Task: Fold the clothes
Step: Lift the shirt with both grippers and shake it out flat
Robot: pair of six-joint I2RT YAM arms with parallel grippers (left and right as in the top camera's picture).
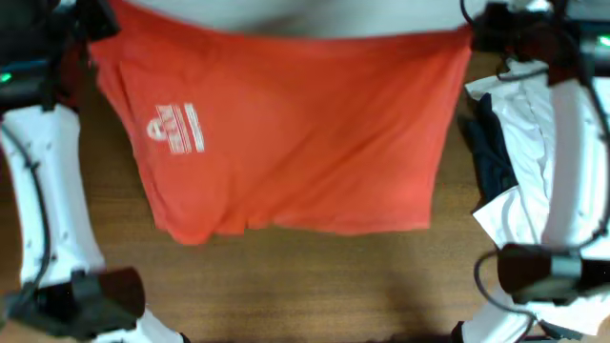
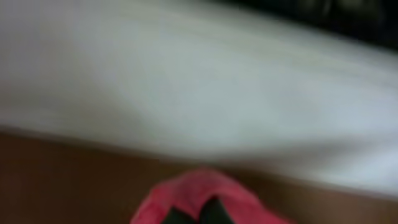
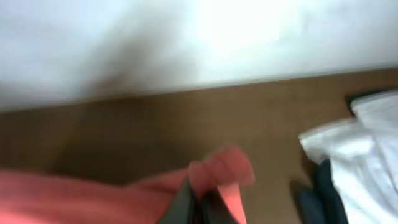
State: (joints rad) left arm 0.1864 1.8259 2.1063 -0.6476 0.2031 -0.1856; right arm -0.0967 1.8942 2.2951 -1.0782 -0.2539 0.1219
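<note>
At the far edge, left gripper [image 2: 200, 210] and right gripper [image 3: 199, 202] each pinch the red-orange T-shirt [image 1: 286, 133]; a shallow grip could slip, skewing the fold.

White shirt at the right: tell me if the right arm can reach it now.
Probably not yet: the right gripper is shut on a corner of the red-orange T-shirt and would have to let go first. The white shirt itself lies close beside that arm.

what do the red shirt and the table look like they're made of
The shirt: soft knit cloth, likely cotton, matte; it drapes with soft wrinkles and carries white print. The table: wood or wood-look laminate, smooth, low sheen; brown with faint grain streaks, can't tell which.
</note>
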